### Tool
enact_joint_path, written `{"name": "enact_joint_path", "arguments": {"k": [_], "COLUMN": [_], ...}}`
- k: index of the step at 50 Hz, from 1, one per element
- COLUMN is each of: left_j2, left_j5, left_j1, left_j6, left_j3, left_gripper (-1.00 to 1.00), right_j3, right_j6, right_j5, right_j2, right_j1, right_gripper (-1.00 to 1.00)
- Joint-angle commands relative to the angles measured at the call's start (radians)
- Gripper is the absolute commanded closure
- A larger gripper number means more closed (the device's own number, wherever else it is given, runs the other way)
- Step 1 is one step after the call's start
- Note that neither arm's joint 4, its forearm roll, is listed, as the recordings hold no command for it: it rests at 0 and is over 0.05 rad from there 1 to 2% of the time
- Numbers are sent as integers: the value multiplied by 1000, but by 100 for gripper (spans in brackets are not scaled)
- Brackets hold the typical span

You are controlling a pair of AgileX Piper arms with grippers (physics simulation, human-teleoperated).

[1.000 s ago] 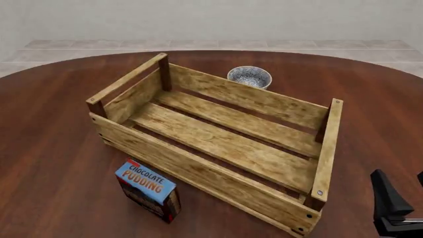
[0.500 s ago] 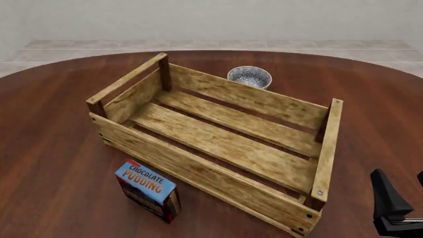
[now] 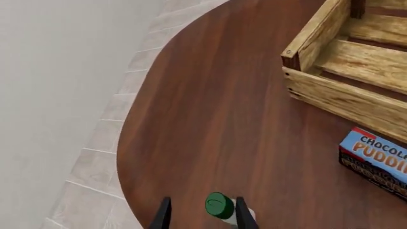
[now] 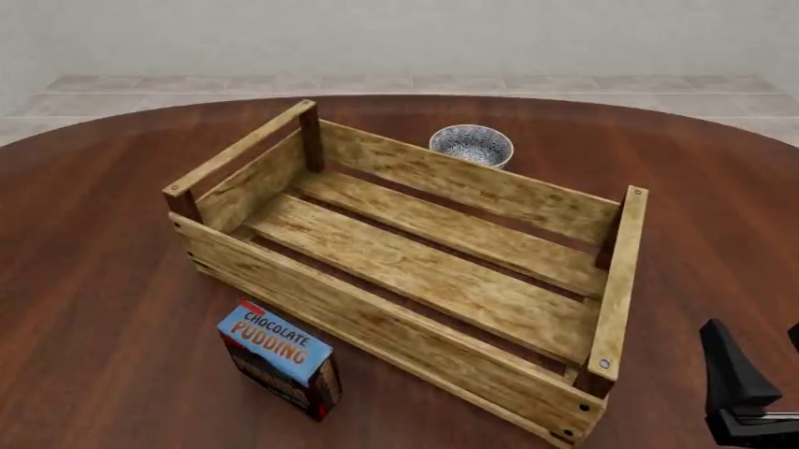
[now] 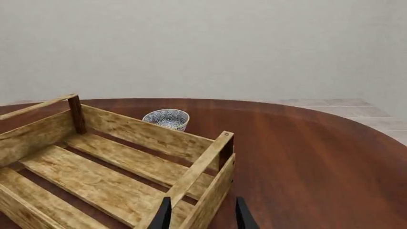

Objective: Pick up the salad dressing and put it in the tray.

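Observation:
The salad dressing [image 3: 222,207] shows only in the left wrist view: a green round cap with a bit of pale body behind it, on the dark wooden table. It sits between the fingers of my left gripper [image 3: 203,218], close against one finger; the jaws are spread wide, so the gripper is open. The tray [image 4: 374,309], a large crate of light slats with dark corner posts, is at the table's middle with nothing in it. My right gripper [image 4: 762,365] is open at the front right, just off the tray's near right corner [image 5: 216,157].
A blue-topped Chocolate Pudding box [image 4: 280,359] stands in front of the tray's near long wall. A patterned grey-white bowl [image 4: 472,145] sits behind the far wall. The table's rounded left edge [image 3: 124,143] lies close to the bottle.

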Motion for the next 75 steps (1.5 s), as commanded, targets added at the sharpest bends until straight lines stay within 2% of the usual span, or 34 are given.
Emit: {"name": "enact_joint_path", "arguments": {"k": [1,11,37,53,64,75], "left_j2": [-17,-18,63,113,193,252], "left_j5": [-56,-76,-304,-402,-535,-607], "left_j1": [37,47,115,145,177,191], "left_j6": [-21,-30,-16,1,24,39], "left_j3": [126,171,425,497,575,626], "left_gripper": [-100,-100,-100,-100,-100,-100], "right_j3": [0,0,0,0,0,0], "right_j6": [0,0,0,0,0,0], "right_j5": [1,1,1,1,1,1], "right_j2": [-1,-1,0,-1,-1,-1], "right_j1": [0,0,0,0,0,0], "right_gripper": [-100,-100,-100,-100,-100,-100]}}
